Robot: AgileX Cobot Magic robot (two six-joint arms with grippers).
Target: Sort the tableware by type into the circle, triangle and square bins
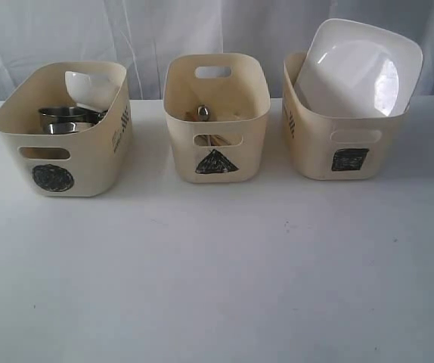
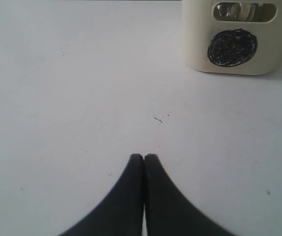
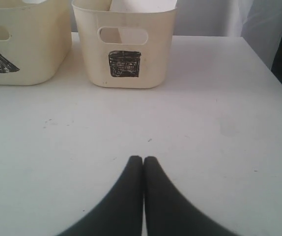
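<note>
Both grippers are pressed fully shut and hold nothing. Your left gripper [image 2: 144, 157] hovers over the table [image 1: 217, 287] with the circle bin [image 2: 195, 42] ahead of it. Your right gripper [image 3: 143, 159] faces the square bin [image 3: 155, 54]. In the exterior view, three bins line the upper half:

- **Left:** circle bin, with steel mugs [image 1: 64, 119] and a small white bowl [image 1: 88, 87].
- **Center:** triangle bin [image 1: 217, 136], with cutlery [image 1: 202, 113].
- **Right:** square bin, with the white plate [image 1: 357, 68] leaning out over its rim.

Narrow gaps separate them. You have the whole lower frame as open table. A curtain [image 1: 164, 38] hangs behind the far edge.
</note>
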